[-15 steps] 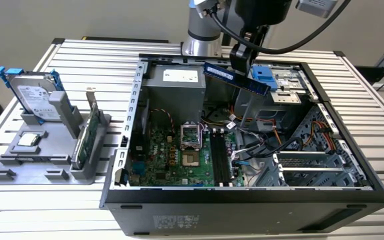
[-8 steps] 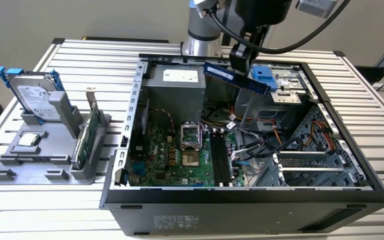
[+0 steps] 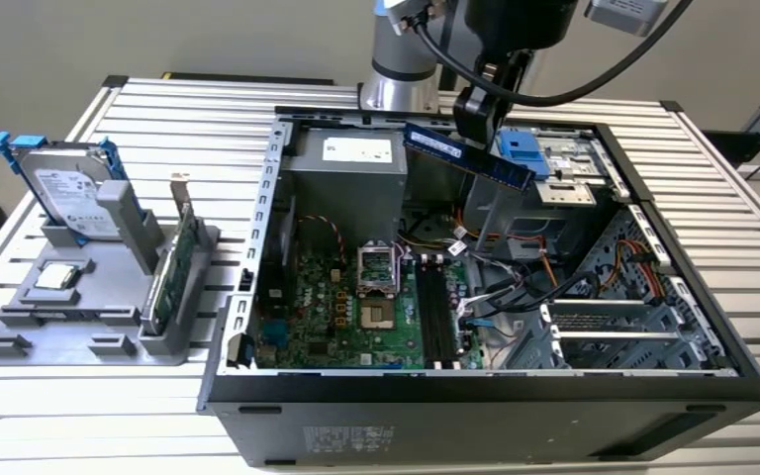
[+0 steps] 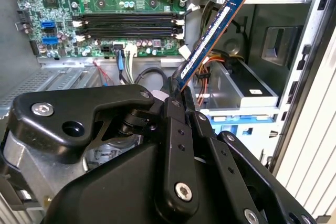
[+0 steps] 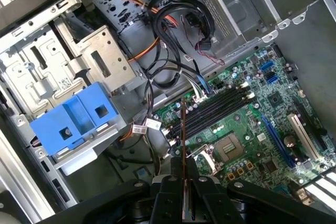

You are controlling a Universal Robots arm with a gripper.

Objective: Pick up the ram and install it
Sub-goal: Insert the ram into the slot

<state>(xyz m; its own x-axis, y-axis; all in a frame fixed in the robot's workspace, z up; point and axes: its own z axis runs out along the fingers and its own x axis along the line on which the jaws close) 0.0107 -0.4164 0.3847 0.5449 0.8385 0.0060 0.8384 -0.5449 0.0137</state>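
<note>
My gripper is shut on the ram, a long dark blue-black stick held tilted in the air over the back of the open computer case. In the second wrist view the ram sticks out past the black fingers, with its pale label showing. The first wrist view shows the ram edge-on, rising from the gripper. Below lie the black memory slots on the green motherboard, well apart from the stick.
A grey stand at the exterior view's left holds a silver hard drive with blue rails, a green card with a metal bracket and a small chip. Inside the case are a blue drive caddy and loose cables.
</note>
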